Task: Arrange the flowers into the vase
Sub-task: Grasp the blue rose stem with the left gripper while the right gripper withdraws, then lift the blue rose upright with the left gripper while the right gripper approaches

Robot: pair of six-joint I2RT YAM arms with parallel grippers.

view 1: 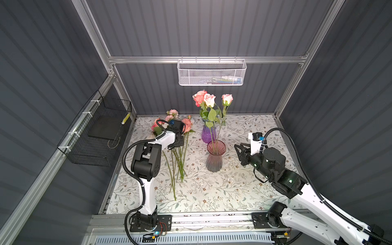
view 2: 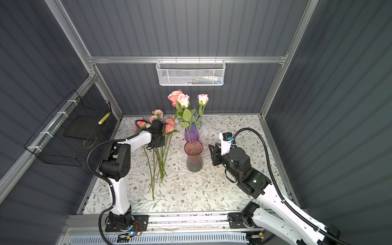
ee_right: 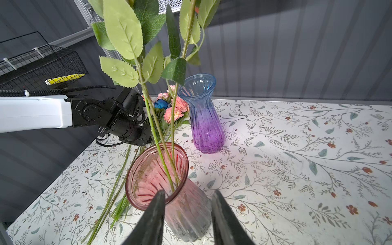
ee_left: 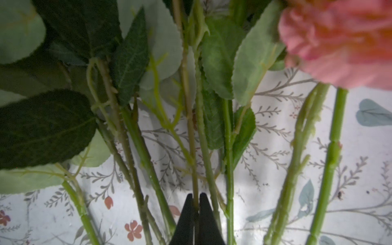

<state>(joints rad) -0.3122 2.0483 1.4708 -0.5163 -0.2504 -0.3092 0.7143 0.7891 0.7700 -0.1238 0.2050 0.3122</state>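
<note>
Right at the lens of the left wrist view, the 2 black tips of the left gripper (ee_left: 196, 212) are pressed together on 1 thin stem (ee_left: 192, 148), with other stems and dark leaves crowding in on both sides. That stem belongs to the loose flowers (view 1: 187, 124), which lie in a pile on the floral tablecloth (view 1: 233, 191) on the left side in both top views, heads toward the back wall and stem ends toward the front rail. The pink vase (view 1: 214, 161) stands upright near the middle of the table and already holds 3 roses (view 1: 209, 99), their heads high above its rim. Behind it, the blue-and-purple vase (ee_right: 205, 127) looks empty in the right wrist view. The right gripper (ee_right: 187, 197) hangs just beside the pink vase with its jaws parted and nothing between them; I cannot tell for certain whether it touches the glass, though the top views suggest a small gap. The step in hand appears to be the pick of the next flower, so most of the task is not yet done. The next move likely calls for a slow lift that frees this 1 stem from its neighbours, a swing toward the pink vase, a tilt to upright, and a careful drop of the stem end through the mouth, past the leaves there.
</note>
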